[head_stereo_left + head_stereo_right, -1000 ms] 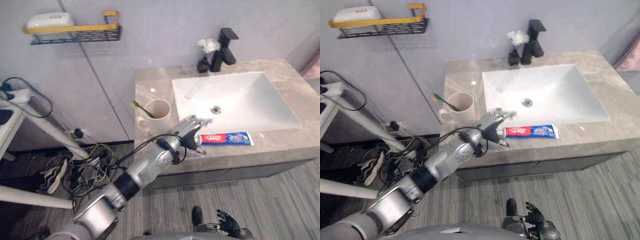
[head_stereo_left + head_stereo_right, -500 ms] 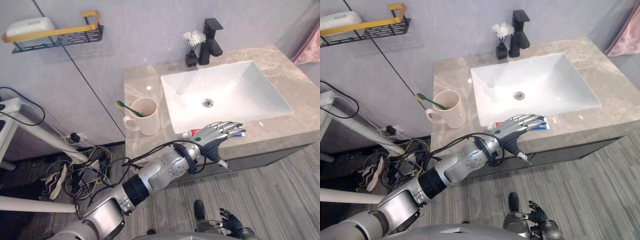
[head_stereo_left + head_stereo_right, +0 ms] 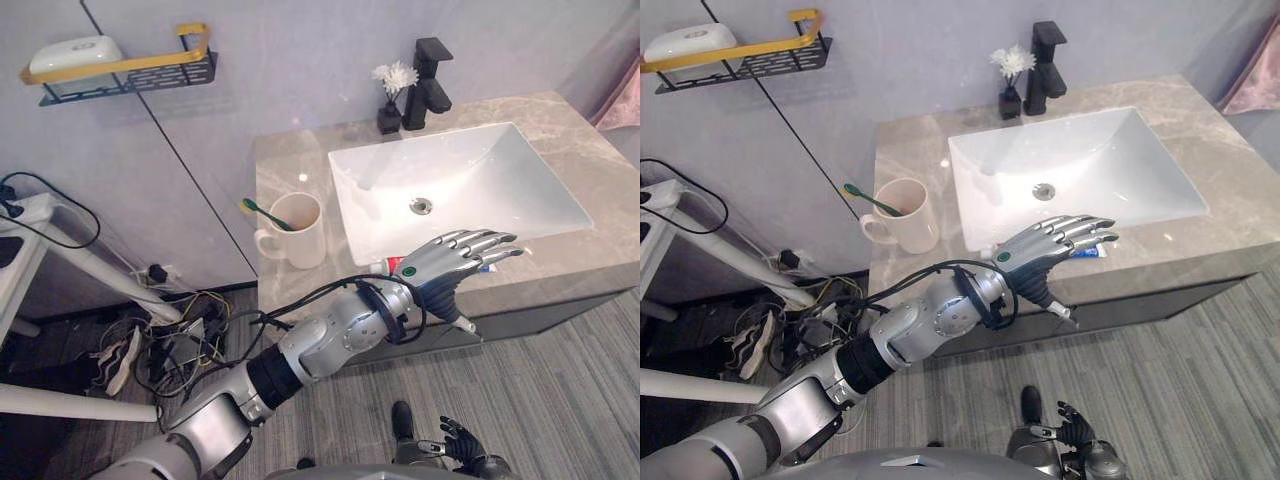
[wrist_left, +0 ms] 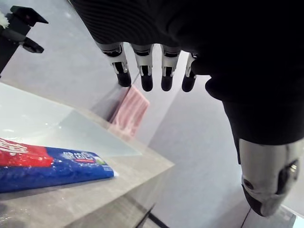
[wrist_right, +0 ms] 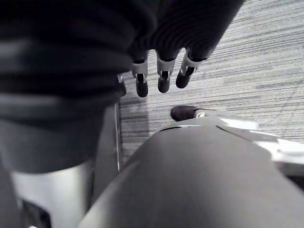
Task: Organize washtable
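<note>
Above the toothpaste (image 4: 52, 166) at the counter (image 3: 290, 175) edge, left hand (image 3: 445, 262) hovers straight-fingered, empty — right hand (image 5: 163, 76) hangs relaxed.

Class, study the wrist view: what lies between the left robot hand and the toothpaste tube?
Nothing. In the left wrist view, the left robot hand hovers with straight fingers, clear of the toothpaste tube lying on the marble counter.

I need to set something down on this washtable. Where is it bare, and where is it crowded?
Bare: the counter corner behind the mug and left of the vase, and the strip right of the sink. Crowded: the front edge, where the left hand hovers open over the toothpaste, and the back by the vase and faucet.
</note>
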### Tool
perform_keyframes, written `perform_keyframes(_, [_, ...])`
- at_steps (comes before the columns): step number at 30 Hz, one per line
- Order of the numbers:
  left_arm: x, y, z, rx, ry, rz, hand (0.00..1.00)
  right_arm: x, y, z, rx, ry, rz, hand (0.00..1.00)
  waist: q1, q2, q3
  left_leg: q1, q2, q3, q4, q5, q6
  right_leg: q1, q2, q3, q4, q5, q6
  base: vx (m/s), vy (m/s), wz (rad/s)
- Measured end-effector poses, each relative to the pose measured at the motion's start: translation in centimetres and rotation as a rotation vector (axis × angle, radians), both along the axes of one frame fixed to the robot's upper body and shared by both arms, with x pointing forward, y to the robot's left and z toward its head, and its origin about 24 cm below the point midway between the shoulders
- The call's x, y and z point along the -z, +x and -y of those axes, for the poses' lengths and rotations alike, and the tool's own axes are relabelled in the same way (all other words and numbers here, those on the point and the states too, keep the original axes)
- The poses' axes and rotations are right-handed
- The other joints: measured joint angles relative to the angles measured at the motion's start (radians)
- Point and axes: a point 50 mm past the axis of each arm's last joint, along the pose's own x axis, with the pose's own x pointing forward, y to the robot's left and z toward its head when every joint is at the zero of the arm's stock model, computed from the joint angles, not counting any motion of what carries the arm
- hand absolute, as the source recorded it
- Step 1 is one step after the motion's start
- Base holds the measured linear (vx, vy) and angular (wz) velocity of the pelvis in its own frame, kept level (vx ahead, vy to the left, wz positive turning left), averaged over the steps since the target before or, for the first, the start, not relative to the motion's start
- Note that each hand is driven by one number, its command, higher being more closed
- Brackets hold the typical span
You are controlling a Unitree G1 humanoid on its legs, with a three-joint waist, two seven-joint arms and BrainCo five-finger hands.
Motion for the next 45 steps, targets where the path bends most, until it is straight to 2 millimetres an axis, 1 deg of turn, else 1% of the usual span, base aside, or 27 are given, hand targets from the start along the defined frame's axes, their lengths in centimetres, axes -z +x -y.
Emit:
perform_keyframes(4, [0.4,0.2,0.0,-0.009,0.012,-0.012,0.00,-0.1,0.1,0.0,-0.001,0.000,0.007,0.00,-0.001,0.000,0.000,0.008,0.002,0.001,-0.009,0.001,-0.002,0.005,0.003,-0.001,-0.007,-0.001,-0.002,-0.04,-0.008,-0.01])
perform_keyframes(6, [1.0,0.5,-0.1,-0.024,0.032,-0.029,0.00,-0.1,0.0,0.0,-0.002,0.000,0.009,0.00,-0.001,0.000,0.000,0.015,0.003,0.001,-0.012,0.001,-0.002,0.010,0.005,-0.003,-0.007,-0.003,-0.004,0.00,0.000,0.00])
perform_keyframes(11, [3.4,1.8,-0.7,-0.091,0.123,-0.075,0.00,-0.1,0.0,-0.1,-0.004,0.000,0.008,0.00,-0.004,0.000,0.000,0.035,0.003,0.007,-0.029,0.001,-0.002,0.014,0.007,-0.003,-0.007,-0.004,-0.004,0.04,0.001,-0.02])
perform_keyframes(15, [4.4,2.7,-1.3,-0.149,0.163,-0.097,0.00,-0.1,0.1,-0.1,-0.005,-0.001,0.009,0.00,-0.006,-0.001,0.000,0.042,0.004,0.014,-0.030,0.001,-0.002,0.013,0.011,-0.001,-0.007,-0.005,-0.003,0.08,0.009,-0.04])
perform_keyframes(21, [4.1,4.3,-2.8,-0.249,0.139,-0.108,0.00,-0.1,0.2,-0.2,-0.007,0.002,0.012,0.00,-0.009,-0.006,0.004,0.049,0.002,0.016,-0.043,0.000,-0.002,0.014,0.008,-0.011,-0.007,-0.005,-0.003,0.04,0.014,0.00])
perform_keyframes(28, [4.1,4.4,-2.8,-0.262,0.136,-0.104,0.00,-0.2,0.4,-0.4,-0.012,0.005,0.020,0.00,-0.011,-0.020,0.016,0.049,-0.001,0.015,-0.042,0.000,-0.001,0.014,0.005,-0.013,-0.007,-0.005,-0.003,0.00,0.000,0.00])
perform_keyframes(34, [3.8,4.7,-3.1,-0.281,0.122,-0.103,0.00,-0.3,0.6,-0.4,-0.016,0.007,0.030,0.00,-0.020,-0.017,0.022,0.040,-0.001,0.017,-0.042,0.000,-0.001,0.003,0.006,-0.012,-0.007,-0.005,-0.003,0.00,-0.001,-0.01])
perform_keyframes(37, [3.4,5.1,-3.4,-0.299,0.108,-0.100,0.00,-0.4,0.9,-0.5,-0.019,0.007,0.038,0.00,-0.026,-0.016,0.033,0.039,0.000,0.019,-0.042,0.000,-0.001,0.001,0.007,-0.011,-0.007,-0.005,-0.003,0.00,0.000,0.00])
perform_keyframes(38, [3.2,5.1,-3.3,-0.298,0.107,-0.092,0.00,-0.6,1.2,-0.5,-0.030,0.003,0.051,0.00,-0.026,-0.014,0.047,0.039,-0.001,0.020,-0.042,0.000,-0.001,0.000,0.007,-0.011,-0.007,-0.005,-0.003,0.00,0.000,0.00])
perform_keyframes(39, [3.2,5.2,-3.3,-0.298,0.107,-0.091,1.00,-0.6,1.3,-0.5,-0.037,-0.002,0.053,0.00,-0.027,-0.014,0.052,0.038,-0.001,0.021,-0.042,0.000,-0.001,-0.001,0.006,-0.011,-0.007,-0.005,-0.003,0.00,0.000,0.00])
perform_keyframes(45, [3.0,5.4,-3.3,-0.306,0.112,-0.086,1.00,-0.7,1.5,-0.5,-0.047,-0.008,0.057,0.00,-0.028,-0.013,0.054,0.036,0.000,0.030,-0.048,-0.001,-0.002,-0.009,0.007,-0.009,-0.007,-0.005,-0.003,0.01,0.002,-0.01])
